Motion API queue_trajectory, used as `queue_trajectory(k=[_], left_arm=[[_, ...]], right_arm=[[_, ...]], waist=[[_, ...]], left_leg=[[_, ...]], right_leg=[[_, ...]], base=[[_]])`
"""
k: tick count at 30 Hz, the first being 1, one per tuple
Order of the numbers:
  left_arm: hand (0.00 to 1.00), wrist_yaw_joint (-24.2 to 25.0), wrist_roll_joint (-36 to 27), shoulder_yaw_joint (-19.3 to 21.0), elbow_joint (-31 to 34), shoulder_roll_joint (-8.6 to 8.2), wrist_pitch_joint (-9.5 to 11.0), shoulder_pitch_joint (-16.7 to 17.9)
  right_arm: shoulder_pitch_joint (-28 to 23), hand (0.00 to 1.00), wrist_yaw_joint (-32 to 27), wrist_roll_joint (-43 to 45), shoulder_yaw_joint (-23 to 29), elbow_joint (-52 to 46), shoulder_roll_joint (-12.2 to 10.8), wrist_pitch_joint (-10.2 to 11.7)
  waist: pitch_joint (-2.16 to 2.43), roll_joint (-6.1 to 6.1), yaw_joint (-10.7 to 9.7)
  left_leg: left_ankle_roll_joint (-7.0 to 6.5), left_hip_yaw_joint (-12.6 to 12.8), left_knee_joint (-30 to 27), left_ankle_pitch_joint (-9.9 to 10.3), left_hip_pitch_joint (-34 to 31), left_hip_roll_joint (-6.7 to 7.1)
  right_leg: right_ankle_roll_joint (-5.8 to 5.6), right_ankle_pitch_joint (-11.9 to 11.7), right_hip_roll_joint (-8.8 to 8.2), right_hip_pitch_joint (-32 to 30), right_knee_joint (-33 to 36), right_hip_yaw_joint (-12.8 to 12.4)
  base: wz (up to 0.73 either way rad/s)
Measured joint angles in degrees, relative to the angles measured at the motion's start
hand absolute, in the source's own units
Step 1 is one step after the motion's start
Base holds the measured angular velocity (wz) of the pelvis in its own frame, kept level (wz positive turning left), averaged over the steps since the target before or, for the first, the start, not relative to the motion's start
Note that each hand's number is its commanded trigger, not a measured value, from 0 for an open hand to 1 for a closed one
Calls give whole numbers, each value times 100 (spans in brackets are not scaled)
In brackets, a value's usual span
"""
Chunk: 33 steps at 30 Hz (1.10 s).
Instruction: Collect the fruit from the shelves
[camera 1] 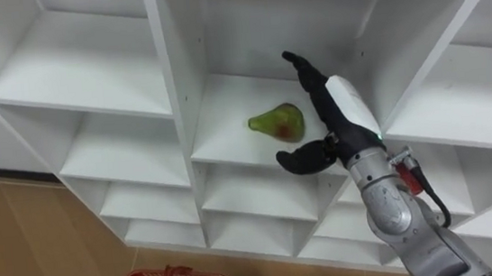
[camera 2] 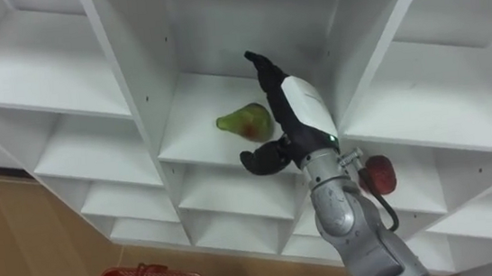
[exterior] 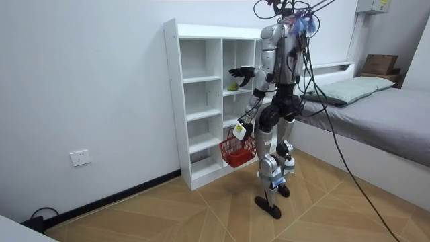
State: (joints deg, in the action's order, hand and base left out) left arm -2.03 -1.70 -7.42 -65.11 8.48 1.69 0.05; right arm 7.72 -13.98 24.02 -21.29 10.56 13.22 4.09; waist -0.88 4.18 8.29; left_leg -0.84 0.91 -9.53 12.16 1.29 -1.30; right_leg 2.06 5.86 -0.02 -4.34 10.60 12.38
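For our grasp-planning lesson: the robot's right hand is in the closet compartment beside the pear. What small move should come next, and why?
Probably ease the right hand left and close its fingers round the pear: the hand is open, just right of the fruit, which it does not yet grip.

a bedroom in a home. a bed [exterior: 383, 117] with a grey sheet and a pale pillow [exterior: 355, 86] stands at the room view's right, with a cardboard box [exterior: 379, 64] on the ledge behind it. a white open-shelved closet [exterior: 173, 101] stands against a plain white wall with a socket [exterior: 80, 158] low down. the floor [exterior: 201, 218] is wood parquet.
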Motion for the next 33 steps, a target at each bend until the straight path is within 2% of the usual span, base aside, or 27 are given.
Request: queue_trajectory(k=[5, 13, 19, 27, 33], left_arm=[[100, -5, 148, 51, 6, -10, -21, -15], [100, -27, 390, 66, 152, -17, -100, 10], [100, -18, 394, 66, 156, -17, -138, 11], [100, -14, 367, 69, 155, -16, -146, 13], [100, 50, 387, 103, 156, -19, -210, -15]], right_arm=[[190, 0, 1, -84, -1, 351, -7, 0], [537, 0, 40, -69, 5, 959, -32, -185], [744, 0, 39, -69, 5, 1117, -137, -238], [746, 0, 39, -79, 6, 1236, -201, -243], [783, 0, 50, -132, 4, 1326, -223, -296]], waist=[[0, 1, 25], [7, 11, 173], [19, 45, 180], [13, 41, 212], [4, 35, 313]], left_leg=[[0, -20, 7, 0, 16, 3], [0, -68, 3, 0, -3, 5], [0, -113, -8, -1, -1, 9], [-4, -117, -11, -7, 23, 17], [-4, -143, -14, -7, 1, 20]], right_leg=[[0, 0, -5, 20, 3, 17], [1, 1, -4, 18, 1, 41], [1, 1, -19, 25, 1, 79], [1, 1, -75, 71, 4, 172], [1, 1, -78, 73, 1, 211]], base=[[2], [2], [1], [2], [3]])
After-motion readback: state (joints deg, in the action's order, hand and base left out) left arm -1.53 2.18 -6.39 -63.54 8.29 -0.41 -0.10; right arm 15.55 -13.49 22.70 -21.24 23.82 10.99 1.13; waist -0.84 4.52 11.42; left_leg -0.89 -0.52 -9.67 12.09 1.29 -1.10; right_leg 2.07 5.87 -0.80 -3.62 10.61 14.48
